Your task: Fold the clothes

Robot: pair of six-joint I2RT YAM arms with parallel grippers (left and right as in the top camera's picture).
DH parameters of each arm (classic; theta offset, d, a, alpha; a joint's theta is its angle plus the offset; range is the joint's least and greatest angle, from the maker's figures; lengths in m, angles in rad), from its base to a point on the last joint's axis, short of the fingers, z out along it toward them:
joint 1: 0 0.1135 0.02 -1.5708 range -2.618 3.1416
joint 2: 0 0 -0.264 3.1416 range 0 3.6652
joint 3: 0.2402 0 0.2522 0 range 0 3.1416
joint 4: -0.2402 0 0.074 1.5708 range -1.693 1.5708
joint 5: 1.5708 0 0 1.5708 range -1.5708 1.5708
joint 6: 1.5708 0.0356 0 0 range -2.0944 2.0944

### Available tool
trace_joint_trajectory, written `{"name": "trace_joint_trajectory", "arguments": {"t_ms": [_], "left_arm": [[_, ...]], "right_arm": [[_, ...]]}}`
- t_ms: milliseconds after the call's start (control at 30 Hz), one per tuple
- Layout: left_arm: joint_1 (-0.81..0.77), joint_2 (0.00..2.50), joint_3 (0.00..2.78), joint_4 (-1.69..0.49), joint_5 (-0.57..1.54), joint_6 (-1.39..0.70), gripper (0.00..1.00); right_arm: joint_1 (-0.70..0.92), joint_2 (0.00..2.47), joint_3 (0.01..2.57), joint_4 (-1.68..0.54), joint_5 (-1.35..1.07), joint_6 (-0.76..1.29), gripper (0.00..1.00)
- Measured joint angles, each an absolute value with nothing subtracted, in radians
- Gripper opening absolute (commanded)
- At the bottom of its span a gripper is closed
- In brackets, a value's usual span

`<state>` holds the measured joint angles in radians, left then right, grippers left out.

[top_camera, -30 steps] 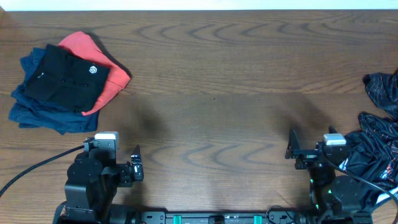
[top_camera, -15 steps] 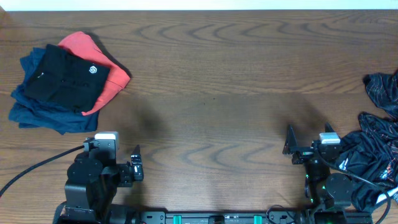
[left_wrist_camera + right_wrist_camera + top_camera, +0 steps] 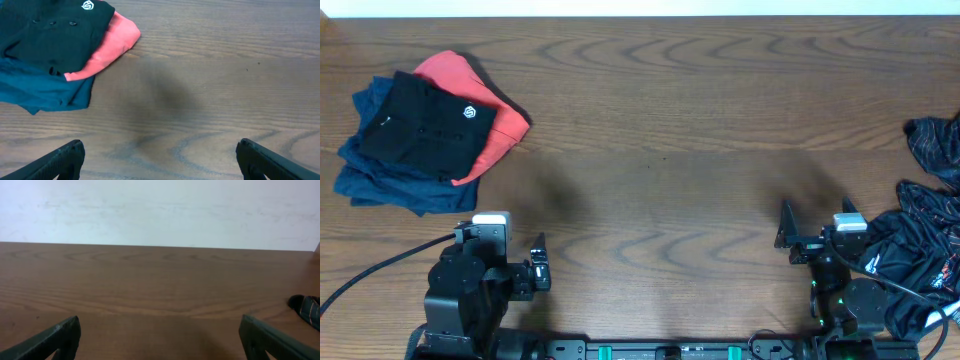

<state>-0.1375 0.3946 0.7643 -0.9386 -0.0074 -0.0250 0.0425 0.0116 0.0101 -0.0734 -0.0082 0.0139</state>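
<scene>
Right gripper (image 3: 160, 345) edged left, jaws apart, empty | left gripper (image 3: 160, 160) apart, empty | crumpled black clothes (image 3: 920, 245) at right edge of table (image 3: 660, 120), not yet grasped

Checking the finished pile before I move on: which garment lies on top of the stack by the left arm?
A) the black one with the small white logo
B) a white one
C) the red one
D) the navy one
A: the black shirt lies uppermost, with the red garment and the navy garment showing from under its edges.
</scene>
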Motion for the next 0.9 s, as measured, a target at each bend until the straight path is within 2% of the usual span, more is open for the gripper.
{"name": "trace_joint_trajectory", "arguments": {"t_ms": [900], "left_arm": [[-0.134, 0.367, 0.761, -0.949, -0.049, -0.025, 0.98]], "right_arm": [[0.043, 0.012, 0.01, -0.073, -0.008, 0.014, 0.99]]}}
